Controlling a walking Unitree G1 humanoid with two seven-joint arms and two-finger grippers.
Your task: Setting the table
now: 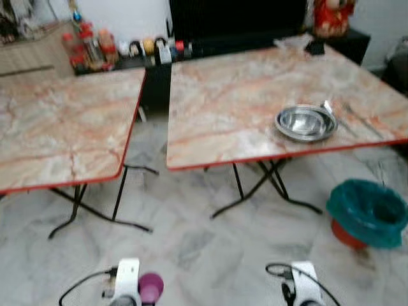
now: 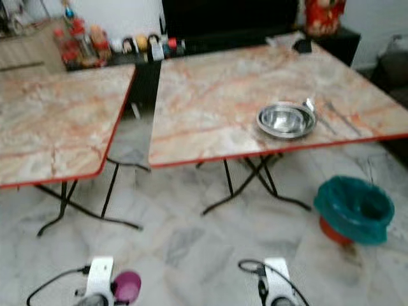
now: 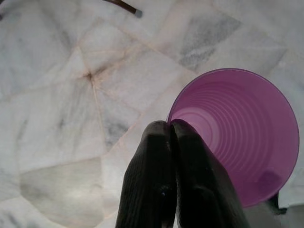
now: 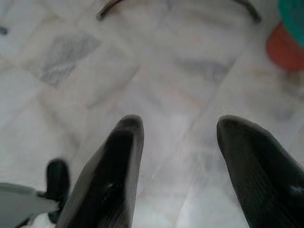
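Note:
A purple plastic cup (image 3: 237, 133) hangs by its rim in my left gripper (image 3: 169, 126), whose two black fingers are pinched shut on that rim; the cup (image 1: 150, 287) sits low at the bottom of the left eye view, over the floor. My right gripper (image 4: 180, 124) is open with nothing between its fingers, pointing down at the marble floor. On the right table (image 1: 242, 89) a steel bowl (image 1: 306, 122) rests near the front edge, with a spoon (image 1: 335, 115) and another utensil (image 1: 363, 121) just to its right.
A second marble-top folding table (image 1: 57, 127) stands to the left, with a gap between the two. A red bin with a green liner (image 1: 368, 213) sits on the floor at the right. Bottles and jars (image 1: 95, 48) line a dark cabinet behind the tables.

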